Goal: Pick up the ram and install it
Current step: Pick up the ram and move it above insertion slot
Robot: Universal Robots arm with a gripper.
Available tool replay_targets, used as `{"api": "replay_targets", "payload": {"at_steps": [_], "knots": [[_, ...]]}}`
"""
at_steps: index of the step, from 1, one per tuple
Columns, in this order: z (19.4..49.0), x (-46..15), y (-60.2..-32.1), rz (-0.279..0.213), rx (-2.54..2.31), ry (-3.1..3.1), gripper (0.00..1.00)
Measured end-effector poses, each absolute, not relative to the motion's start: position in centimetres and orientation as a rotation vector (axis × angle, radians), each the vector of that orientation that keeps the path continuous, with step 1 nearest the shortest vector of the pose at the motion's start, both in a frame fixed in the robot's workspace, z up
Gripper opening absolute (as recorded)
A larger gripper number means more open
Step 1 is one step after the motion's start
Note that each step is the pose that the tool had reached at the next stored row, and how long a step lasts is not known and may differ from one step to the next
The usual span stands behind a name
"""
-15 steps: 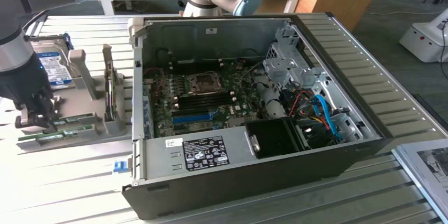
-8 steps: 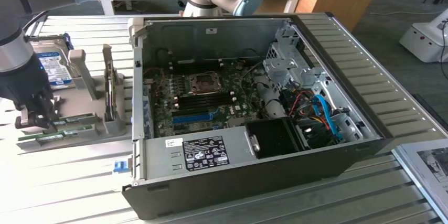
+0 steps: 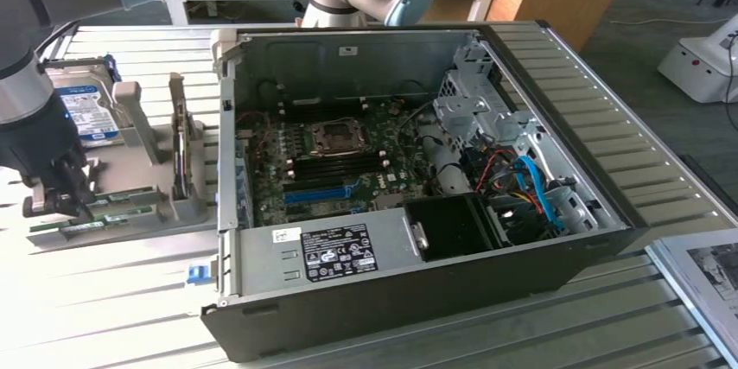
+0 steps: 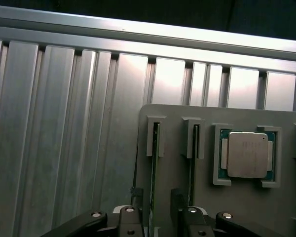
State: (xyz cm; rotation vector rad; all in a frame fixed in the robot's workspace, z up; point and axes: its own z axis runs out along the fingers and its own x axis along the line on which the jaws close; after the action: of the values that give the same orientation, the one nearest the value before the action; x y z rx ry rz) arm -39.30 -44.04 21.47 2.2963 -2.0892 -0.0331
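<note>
Presently, the hand stands open astride the ram, which rests on edge in a slot of the grey holder on the tabletop, its long axis apparently running through the gap, one finger facing each flat side.

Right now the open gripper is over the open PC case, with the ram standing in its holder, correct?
No. The gripper is open, but it is over the grey holder, beside the PC case, not over the case. The wrist view shows a ram stick standing in its slot between the jaws.
</note>
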Motion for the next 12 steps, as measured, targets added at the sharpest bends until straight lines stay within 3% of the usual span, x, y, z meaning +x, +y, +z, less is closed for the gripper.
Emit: {"api": "replay_targets", "payload": {"at_steps": [12], "knots": [[21.47,-38.51,-44.05,-0.033,2.296,-2.089,0.36]]}}
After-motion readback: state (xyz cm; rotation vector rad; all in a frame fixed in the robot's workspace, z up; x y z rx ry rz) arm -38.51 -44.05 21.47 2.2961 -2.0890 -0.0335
